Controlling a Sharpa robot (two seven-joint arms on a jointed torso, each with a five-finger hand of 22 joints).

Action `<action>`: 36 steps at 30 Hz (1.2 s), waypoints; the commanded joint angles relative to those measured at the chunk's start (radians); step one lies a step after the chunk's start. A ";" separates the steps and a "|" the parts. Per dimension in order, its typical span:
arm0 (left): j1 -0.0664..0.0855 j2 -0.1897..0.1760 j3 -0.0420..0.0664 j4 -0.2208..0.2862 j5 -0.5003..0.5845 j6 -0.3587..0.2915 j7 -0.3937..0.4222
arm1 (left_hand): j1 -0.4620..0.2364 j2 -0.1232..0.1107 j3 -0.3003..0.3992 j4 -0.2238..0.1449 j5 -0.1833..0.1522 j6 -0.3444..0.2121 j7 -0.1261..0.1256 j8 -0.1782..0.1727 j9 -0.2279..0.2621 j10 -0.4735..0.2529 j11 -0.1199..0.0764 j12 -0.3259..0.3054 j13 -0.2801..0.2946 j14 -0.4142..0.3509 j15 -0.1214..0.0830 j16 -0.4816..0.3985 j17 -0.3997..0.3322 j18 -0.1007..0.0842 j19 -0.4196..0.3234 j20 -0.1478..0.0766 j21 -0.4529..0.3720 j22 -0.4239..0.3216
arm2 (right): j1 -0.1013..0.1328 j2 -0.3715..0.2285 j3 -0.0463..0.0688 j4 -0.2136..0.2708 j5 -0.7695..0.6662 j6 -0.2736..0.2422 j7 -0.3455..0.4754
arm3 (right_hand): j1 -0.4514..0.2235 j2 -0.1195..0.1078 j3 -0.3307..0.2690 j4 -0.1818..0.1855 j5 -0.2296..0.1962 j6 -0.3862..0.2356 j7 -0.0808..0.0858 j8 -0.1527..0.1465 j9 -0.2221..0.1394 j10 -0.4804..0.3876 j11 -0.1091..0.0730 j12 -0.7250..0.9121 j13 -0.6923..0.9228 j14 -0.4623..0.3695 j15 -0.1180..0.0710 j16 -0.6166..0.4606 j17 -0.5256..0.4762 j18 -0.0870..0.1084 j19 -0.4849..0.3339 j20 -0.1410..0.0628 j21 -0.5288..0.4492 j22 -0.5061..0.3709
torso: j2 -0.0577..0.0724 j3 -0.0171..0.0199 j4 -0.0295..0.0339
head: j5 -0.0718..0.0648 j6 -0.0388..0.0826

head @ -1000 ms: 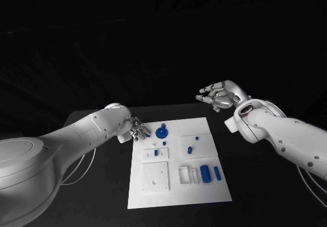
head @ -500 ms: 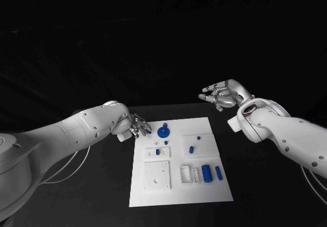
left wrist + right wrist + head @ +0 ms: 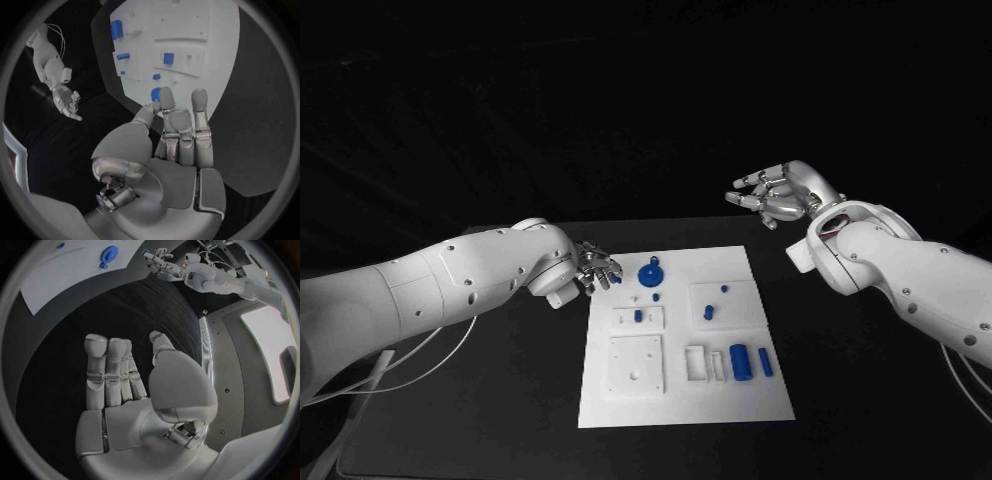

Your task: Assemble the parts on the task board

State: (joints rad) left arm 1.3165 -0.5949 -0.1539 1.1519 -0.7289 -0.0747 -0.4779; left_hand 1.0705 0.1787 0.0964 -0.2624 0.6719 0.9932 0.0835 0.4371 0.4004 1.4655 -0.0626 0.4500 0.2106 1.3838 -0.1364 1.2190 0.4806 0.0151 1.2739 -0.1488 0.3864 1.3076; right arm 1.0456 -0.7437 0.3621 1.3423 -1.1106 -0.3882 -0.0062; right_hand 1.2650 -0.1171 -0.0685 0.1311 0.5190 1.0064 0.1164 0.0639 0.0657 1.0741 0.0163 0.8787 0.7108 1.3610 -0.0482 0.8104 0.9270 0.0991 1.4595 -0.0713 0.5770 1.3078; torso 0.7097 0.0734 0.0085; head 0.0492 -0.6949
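Note:
The white task board (image 3: 625, 395) lies in the middle of the black table. On it are a round blue disc (image 3: 651, 273), small blue pieces (image 3: 708, 309), a blue cylinder (image 3: 738, 362) and a blue bar (image 3: 764, 361). My left hand (image 3: 593, 268) hovers at the board's far left corner, just left of the disc, holding a small blue piece. In the left wrist view its fingers (image 3: 199, 107) reach out over the board (image 3: 187, 45), with the disc (image 3: 154, 93) just beyond the fingertips. My right hand (image 3: 776, 193) is raised beyond the far right corner, empty, fingers partly curled.
Bare black tabletop (image 3: 473, 400) surrounds the board on all sides. White recessed blocks (image 3: 635, 367) and slots (image 3: 702, 364) sit on the board's near half. The right wrist view shows the board's corner (image 3: 69, 270) with the disc (image 3: 108, 252) and my left hand (image 3: 164, 265) far off.
My right hand has drifted slightly up and to the right. The left arm has sunk lower while its hand stays by the board's far left corner.

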 commanded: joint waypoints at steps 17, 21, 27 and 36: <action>-0.059 -0.048 -0.084 0.152 -0.085 -0.250 -0.018 | -0.016 -0.014 0.020 -0.010 0.056 0.123 -0.100 -0.014 0.213 0.048 -0.011 0.041 0.000 0.022 -0.006 -0.005 0.009 -0.011 0.005 -0.011 0.027 0.019 | 0.000 0.007 0.000 -0.010 0.008 0.021 0.009 | -0.002 0.007 0.003 0.002 0.005 0.005 -0.002 -0.001 -0.001 0.002 -0.002 0.006 0.000 0.002 -0.005 0.003 0.000 0.001 0.006 -0.001 0.004 0.068 | -0.010 -0.0005 0.0043 | 0.004 -0.017; -0.072 -0.036 -0.087 0.153 -0.091 -0.262 -0.015 | -0.017 -0.015 0.022 -0.011 0.063 0.126 -0.101 -0.014 0.215 0.049 -0.011 0.045 -0.001 0.023 -0.006 -0.006 0.010 -0.011 0.005 -0.011 0.029 0.018 | 0.000 0.008 0.000 -0.010 0.008 0.021 0.009 | -0.002 0.007 0.003 0.002 0.005 0.005 -0.002 -0.001 -0.001 0.002 -0.002 0.006 0.000 0.002 -0.005 0.003 0.000 0.001 0.006 -0.001 0.004 0.068 | -0.010 -0.0006 0.0049 | 0.004 -0.020; -0.086 -0.023 -0.087 0.151 -0.096 -0.266 -0.012 | -0.019 -0.017 0.025 -0.012 0.067 0.127 -0.101 -0.015 0.216 0.049 -0.011 0.047 -0.002 0.023 -0.006 -0.006 0.012 -0.010 0.005 -0.011 0.031 0.018 | 0.000 0.008 0.000 -0.010 0.008 0.021 0.010 | -0.002 0.007 0.003 0.002 0.005 0.005 -0.002 -0.001 -0.001 0.002 -0.002 0.006 0.000 0.002 -0.005 0.003 0.000 0.001 0.006 -0.001 0.004 0.068 | -0.009 -0.0003 0.0052 | 0.000 -0.021; -0.097 -0.012 -0.088 0.139 -0.118 -0.266 -0.011 | -0.021 -0.017 0.026 -0.012 0.066 0.127 -0.101 -0.015 0.218 0.049 -0.011 0.048 -0.004 0.023 -0.006 -0.007 0.013 -0.010 0.004 -0.011 0.032 0.018 | 0.000 0.007 0.000 -0.009 0.008 0.021 0.010 | -0.002 0.007 0.003 0.002 0.005 0.005 -0.002 -0.001 -0.001 0.002 -0.002 0.006 0.000 0.002 -0.005 0.003 0.000 0.001 0.006 -0.001 0.004 0.068 | -0.009 0.0009 0.0043 | -0.001 -0.022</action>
State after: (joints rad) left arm 1.2212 -0.6104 -0.2418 1.2934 -0.8238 -0.3259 -0.4987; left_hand 1.0458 0.1539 0.1161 -0.2754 0.7319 1.0056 0.0886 0.4172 0.5645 1.4653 -0.0694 0.4923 0.2077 1.3977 -0.1420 1.2151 0.4927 0.0152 1.2775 -0.1522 0.4119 1.3073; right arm 1.0454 -0.7368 0.3620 1.3320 -1.1024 -0.3792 -0.0056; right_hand 1.2651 -0.1172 -0.0684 0.1311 0.5190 1.0064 0.1164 0.0639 0.0657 1.0741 0.0164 0.8787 0.7108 1.3610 -0.0482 0.8104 0.9269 0.0991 1.4595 -0.0713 0.5770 1.3075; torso 0.6998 0.0740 0.0131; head 0.0492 -0.7170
